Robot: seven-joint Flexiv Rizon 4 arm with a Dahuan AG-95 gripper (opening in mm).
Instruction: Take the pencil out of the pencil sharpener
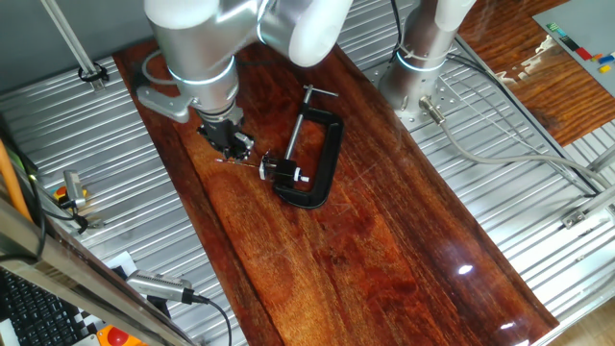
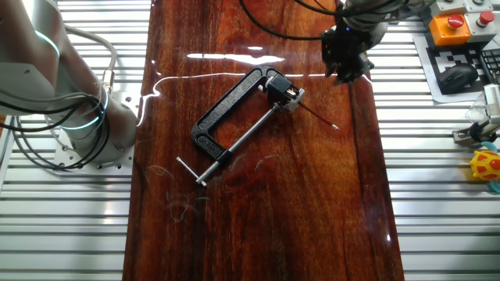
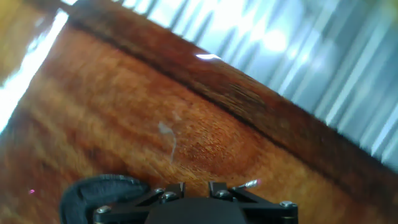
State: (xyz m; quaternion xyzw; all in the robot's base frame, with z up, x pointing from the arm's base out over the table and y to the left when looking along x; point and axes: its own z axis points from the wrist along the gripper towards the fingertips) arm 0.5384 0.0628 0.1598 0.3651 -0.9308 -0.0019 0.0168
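The pencil (image 2: 319, 115) is a thin dark stick lying low over the wooden board, with one end in the small black pencil sharpener (image 2: 286, 95). The sharpener is held at the jaw of a big black C-clamp (image 2: 231, 109). In one fixed view the pencil (image 1: 248, 162) runs left from the sharpener (image 1: 282, 173) toward my gripper (image 1: 233, 146). My gripper (image 2: 344, 69) hovers just short of the pencil's free end. In the hand view the fingers (image 3: 171, 190) stand apart with nothing between them. The pencil's end (image 3: 249, 183) shows just outside the right finger.
The clamp's silver screw rod (image 2: 234, 144) points toward the board's middle. The robot base (image 2: 74, 117) with cables stands left of the board. A stop button (image 2: 453, 27), a mouse (image 2: 459, 76) and a yellow toy (image 2: 486, 165) lie on the slatted metal table at the right.
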